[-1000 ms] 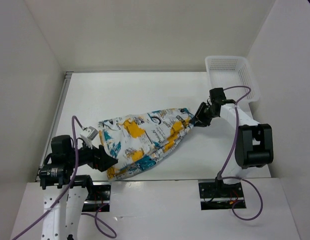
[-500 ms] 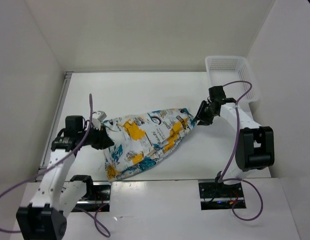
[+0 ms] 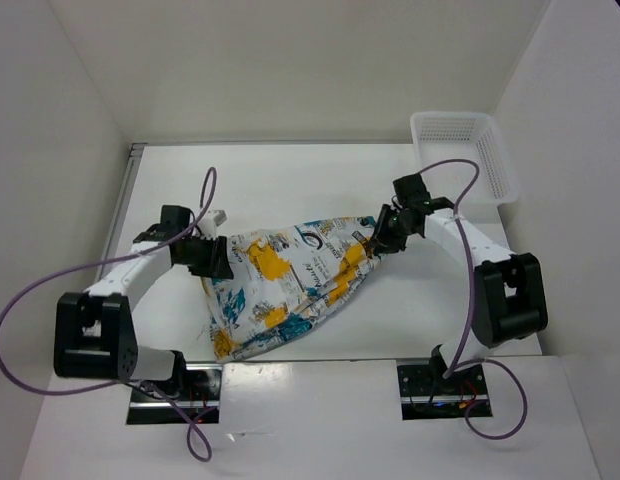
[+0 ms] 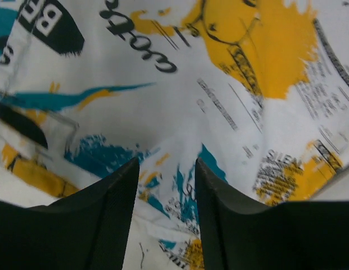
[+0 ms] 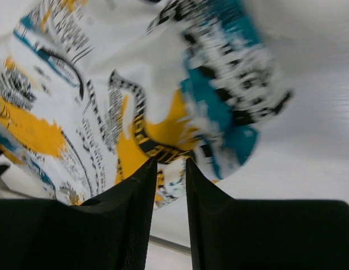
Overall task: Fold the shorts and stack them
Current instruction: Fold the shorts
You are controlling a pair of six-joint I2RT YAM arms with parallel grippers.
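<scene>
Right end effector (image 5: 170,164) is over the shorts (image 3: 290,285); left end effector (image 4: 166,166) touches them, grip impossible to tell.

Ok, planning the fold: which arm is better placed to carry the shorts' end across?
Right, I'd judge. The right gripper is over the shorts at their right end with close-set fingers; the left gripper has jaws apart over the left edge, grip unclear.

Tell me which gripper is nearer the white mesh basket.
Right. The right gripper is at the far right corner of the shorts, just in front and left of the basket. The left gripper is at their left edge, much farther away.
</scene>
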